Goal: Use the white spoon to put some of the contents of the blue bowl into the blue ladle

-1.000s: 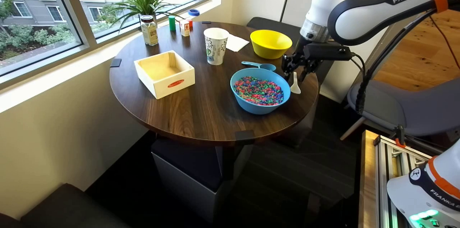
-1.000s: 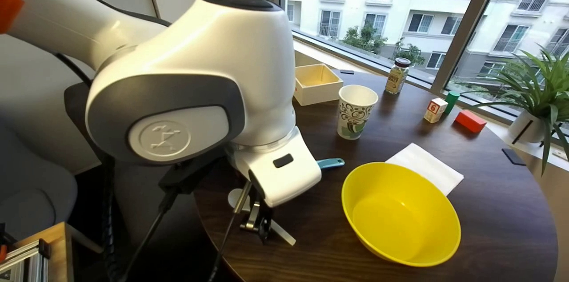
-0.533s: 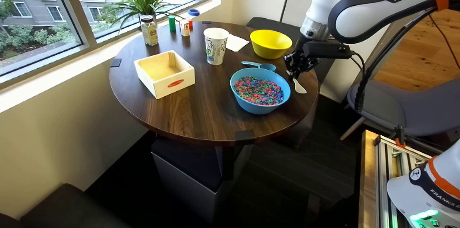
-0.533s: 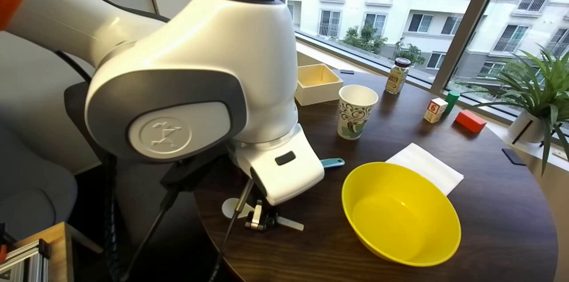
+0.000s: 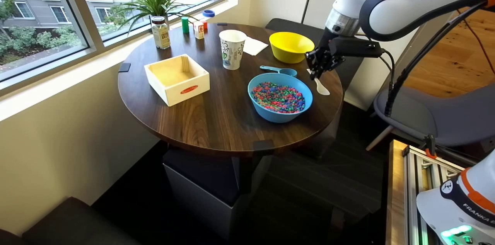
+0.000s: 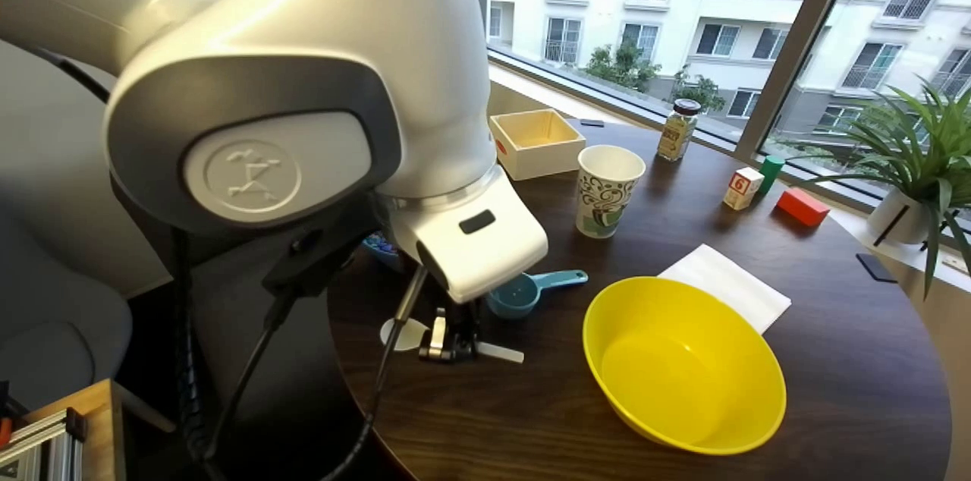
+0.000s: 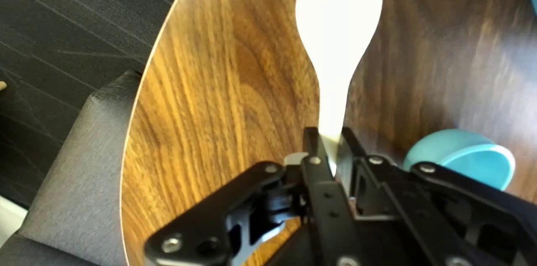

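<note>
Daylight through window (image 6: pixel 652 18), dim floor (image 5: pixel 301 187), wrist view perhaps soft, white spoon (image 7: pixel 337 14) overexposed there

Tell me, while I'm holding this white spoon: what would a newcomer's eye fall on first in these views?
Probably the blue bowl with its tiny multicoloured pieces, near the edge of the round table in an exterior view. The yellow bowl may compete with it, large in the foreground of an exterior view. At the wrist view's upper centre, the white spoon stands out, its handle gripped in the tool.

A round brown table (image 5: pixel 216 121) stands beside windows (image 5: pixel 36 24).
</note>
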Controlling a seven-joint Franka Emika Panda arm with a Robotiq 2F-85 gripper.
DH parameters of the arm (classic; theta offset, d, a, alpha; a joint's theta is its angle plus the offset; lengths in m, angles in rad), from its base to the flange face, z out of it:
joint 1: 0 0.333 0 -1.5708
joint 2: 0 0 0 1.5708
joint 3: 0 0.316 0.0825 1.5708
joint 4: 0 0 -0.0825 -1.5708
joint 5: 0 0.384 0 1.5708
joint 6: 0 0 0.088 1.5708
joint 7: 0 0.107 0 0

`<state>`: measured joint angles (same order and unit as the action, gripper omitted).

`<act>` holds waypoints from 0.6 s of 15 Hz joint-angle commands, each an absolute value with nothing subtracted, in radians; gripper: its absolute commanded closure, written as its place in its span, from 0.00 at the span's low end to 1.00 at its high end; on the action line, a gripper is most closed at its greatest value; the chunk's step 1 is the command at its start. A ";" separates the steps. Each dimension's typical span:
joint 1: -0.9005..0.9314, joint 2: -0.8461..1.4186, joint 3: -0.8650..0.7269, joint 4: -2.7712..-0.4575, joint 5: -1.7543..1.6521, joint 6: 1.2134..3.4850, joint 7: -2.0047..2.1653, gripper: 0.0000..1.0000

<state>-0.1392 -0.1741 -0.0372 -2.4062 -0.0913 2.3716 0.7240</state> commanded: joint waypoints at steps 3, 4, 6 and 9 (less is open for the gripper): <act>-0.131 -0.298 0.031 -2.394 -0.181 2.283 0.751 0.97; -0.134 -0.310 0.050 -2.385 -0.207 2.274 0.765 0.97; -0.133 -0.328 0.087 -2.363 -0.257 2.266 0.785 0.97; -0.130 -0.322 0.086 -2.358 -0.244 2.292 0.751 0.87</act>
